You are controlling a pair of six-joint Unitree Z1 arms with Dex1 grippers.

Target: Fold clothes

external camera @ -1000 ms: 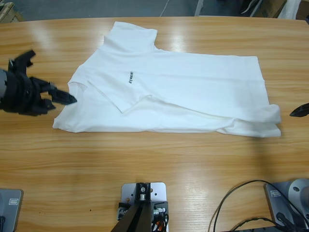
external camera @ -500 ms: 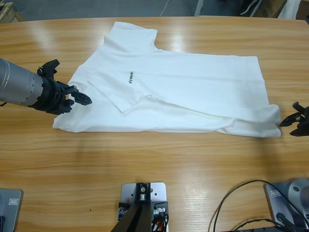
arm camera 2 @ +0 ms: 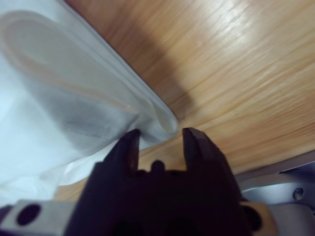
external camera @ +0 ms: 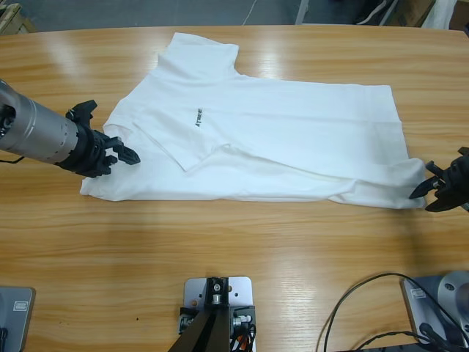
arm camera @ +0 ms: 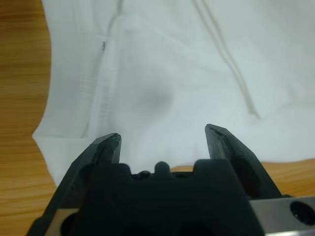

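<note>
My view: long wooden table (external camera: pixel 242 249) (glossy, light glare along far edge). Grey floor (external camera: pixel 132 13) beyond. Black cables (external camera: pixel 352 308) trail over near corner.

High cam sits fixed above my desk (external camera: pixel 242 235), looking down at an angle on the whole T-shirt (external camera: pixel 293 139). My left wrist cam looks along my fingers (arm camera: pixel 106 147), close over the shirt's collar end. My right wrist cam is tight on the hem corner. All three share the shirt.
</note>
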